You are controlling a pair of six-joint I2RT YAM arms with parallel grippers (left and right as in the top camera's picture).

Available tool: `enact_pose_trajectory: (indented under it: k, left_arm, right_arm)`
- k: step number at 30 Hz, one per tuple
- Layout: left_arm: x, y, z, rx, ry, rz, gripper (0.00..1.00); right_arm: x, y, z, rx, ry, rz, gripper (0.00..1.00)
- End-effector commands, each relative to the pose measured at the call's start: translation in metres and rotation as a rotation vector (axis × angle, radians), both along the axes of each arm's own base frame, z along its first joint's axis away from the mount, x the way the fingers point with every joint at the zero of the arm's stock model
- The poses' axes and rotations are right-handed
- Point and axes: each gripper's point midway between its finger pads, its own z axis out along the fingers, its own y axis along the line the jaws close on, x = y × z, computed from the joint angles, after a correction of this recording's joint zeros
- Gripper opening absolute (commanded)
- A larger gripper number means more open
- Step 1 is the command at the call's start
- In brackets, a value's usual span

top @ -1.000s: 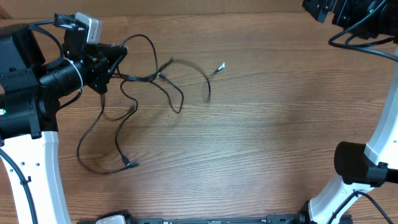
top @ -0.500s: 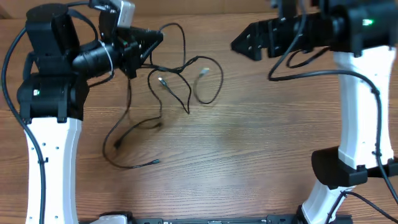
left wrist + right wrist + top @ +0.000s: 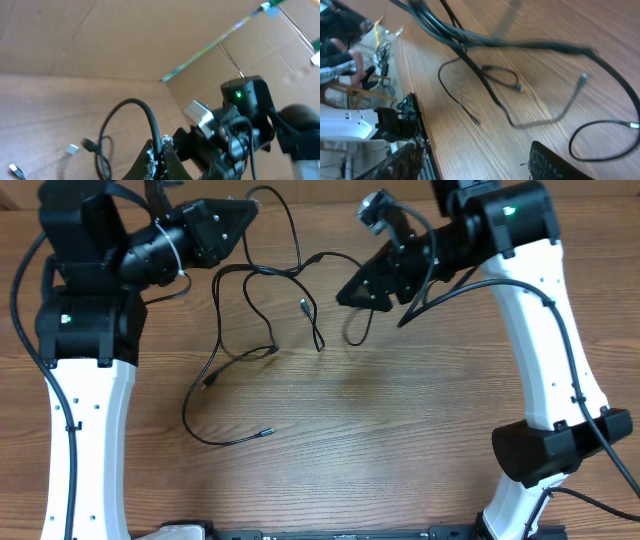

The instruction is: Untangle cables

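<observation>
I've got the wooden table (image 3: 400, 430) filling the overhead view. The left arm (image 3: 85, 380) reaches over the table's far left corner, and the right arm (image 3: 545, 330) bends in over its far middle. My left gripper (image 3: 245, 212) is clenched on the cables (image 3: 262, 275) — a black strand loops up from between its fingers (image 3: 175, 167). My right gripper (image 3: 348, 293) hangs released, jaws apart, grasping nothing. The cables sprawl across the table's left half — small plugs (image 3: 303, 305) at the loose ends.

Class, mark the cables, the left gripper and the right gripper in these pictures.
cables (image 3: 290, 275), overhead view, where the strands cross
left gripper (image 3: 246, 213), overhead view, between its fingertips
right gripper (image 3: 345, 295), overhead view, between its fingertips
</observation>
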Motion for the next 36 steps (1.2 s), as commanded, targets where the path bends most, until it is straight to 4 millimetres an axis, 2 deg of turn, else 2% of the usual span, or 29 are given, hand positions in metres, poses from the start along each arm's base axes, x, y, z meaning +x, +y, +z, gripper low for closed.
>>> enact_pose_trajectory:
  k: [1,7,11,12,18,19,20,22,23,27,32,36]
  left_arm:
    - [0.002,-0.006,0.005,-0.028,0.049,0.062,0.04]
    - [0.001,-0.023,0.005,-0.041,0.066,0.052,0.04]
    - [0.001,-0.024,0.007,-0.072,0.085,0.058,0.04]
    - [0.0,-0.026,0.009,-0.079,0.086,0.053,0.04]
    - [0.001,-0.028,0.017,-0.113,0.078,0.048,0.04]
    - [0.0,-0.029,0.02,-0.122,0.069,0.036,0.04]
    - [-0.001,-0.03,0.023,-0.128,0.062,0.027,0.04]
    - [-0.001,-0.031,0.023,-0.126,0.056,0.021,0.04]
    - [-0.002,-0.031,0.022,-0.122,0.06,0.02,0.04]
    - [-0.003,-0.031,0.019,-0.119,0.077,0.016,0.04]
    - [-0.004,-0.031,0.017,-0.114,0.078,0.012,0.04]
    - [-0.004,-0.028,0.007,-0.07,0.086,0.016,0.04]
  right_arm:
    - [-0.009,0.023,0.007,0.059,-0.064,0.101,0.62]
    - [-0.01,0.049,0.016,0.097,-0.166,0.167,0.52]
    - [-0.016,0.059,0.019,0.114,-0.212,0.22,0.49]
    - [-0.018,0.062,0.02,0.12,-0.226,0.239,0.43]
    - [-0.024,0.068,0.018,0.121,-0.231,0.267,0.39]
    - [-0.023,0.068,0.017,0.121,-0.23,0.267,0.4]
    - [-0.022,0.069,0.016,0.12,-0.229,0.266,0.48]
    - [-0.021,0.069,0.015,0.119,-0.228,0.266,0.7]
    - [-0.021,0.069,0.014,0.118,-0.227,0.266,0.74]
    - [-0.014,0.065,0.008,0.071,-0.282,0.269,0.75]
    - [0.007,0.059,0.001,-0.021,-0.367,0.219,0.75]
    - [0.018,0.056,0.001,-0.041,-0.408,0.196,0.75]
